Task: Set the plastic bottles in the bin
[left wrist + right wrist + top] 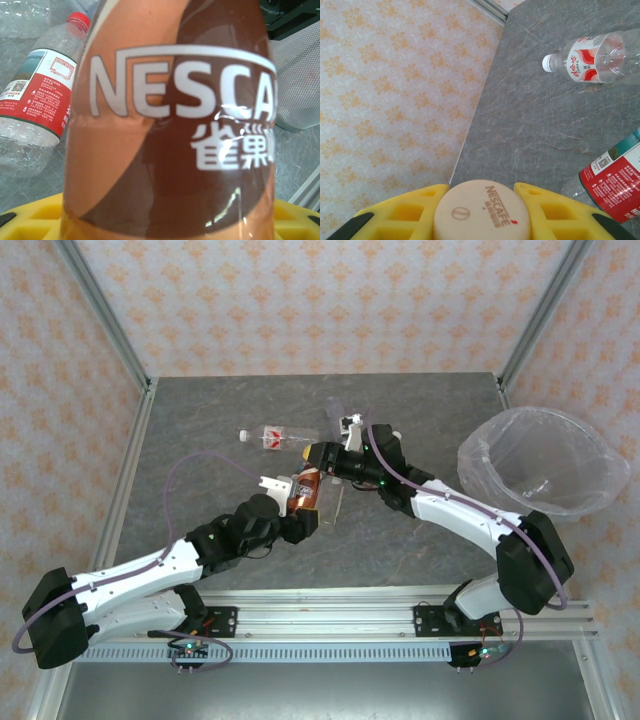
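A brown-and-orange labelled plastic bottle (308, 488) stands raised over the middle of the table, its label (170, 125) close up in the left wrist view. My left gripper (298, 498) is shut on its body, yellow fingers (30, 217) showing at either side below. My right gripper (481, 215) is shut on its cream cap (481, 210), with a yellow finger (405, 212) pressed to each side. A clear bottle with a white cap and red-and-white label (272, 436) (590, 60) lies behind. A red-capped, red-labelled bottle (37, 100) (615, 185) lies close by. The bin (545, 460) stands at the right.
The grey table (220, 410) is walled by patterned panels and metal posts (105, 310) at the back and sides. The aluminium rail (330, 620) with both arm bases runs along the near edge. Both arms meet over the table's middle.
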